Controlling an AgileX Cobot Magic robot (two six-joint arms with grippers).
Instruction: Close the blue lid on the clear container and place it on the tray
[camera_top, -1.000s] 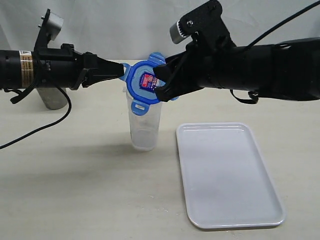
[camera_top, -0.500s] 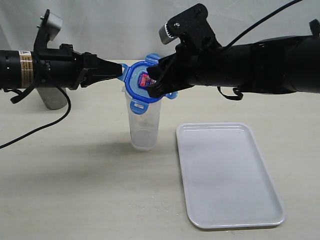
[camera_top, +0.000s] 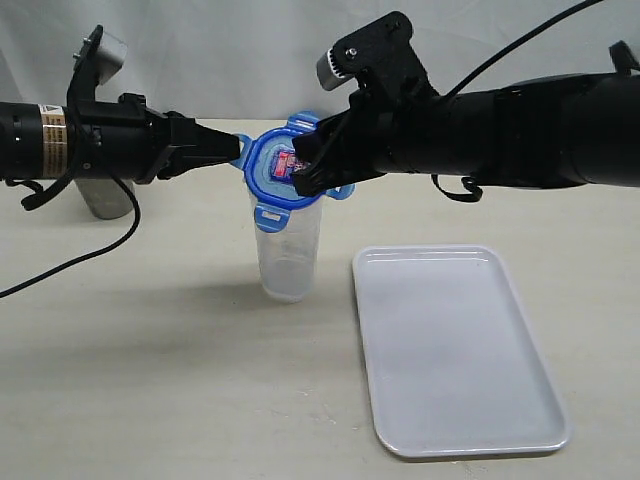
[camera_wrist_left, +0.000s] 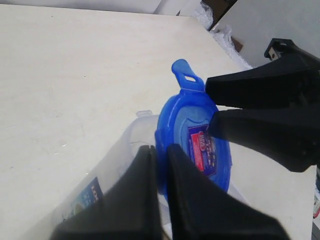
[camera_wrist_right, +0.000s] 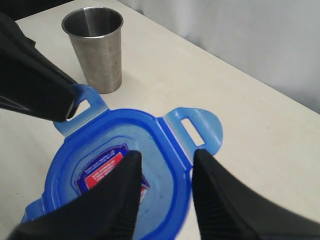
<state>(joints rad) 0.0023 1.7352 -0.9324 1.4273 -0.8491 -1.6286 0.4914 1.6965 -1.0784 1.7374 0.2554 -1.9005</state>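
Blue lid (camera_top: 268, 178) pinched by level left pincer (camera_top: 237, 148); right pincer (camera_top: 303, 168) half-open, touching it

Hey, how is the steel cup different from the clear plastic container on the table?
The grey stainless steel cup is opaque metal; the tall clear plastic container is see-through. The cup's mouth is open, while the container has a bright blue plastic lid tilted at its top. The container stands beside the pale grey-white tray; the cup stands farther off, behind the left arm. Both stand upright on the table.
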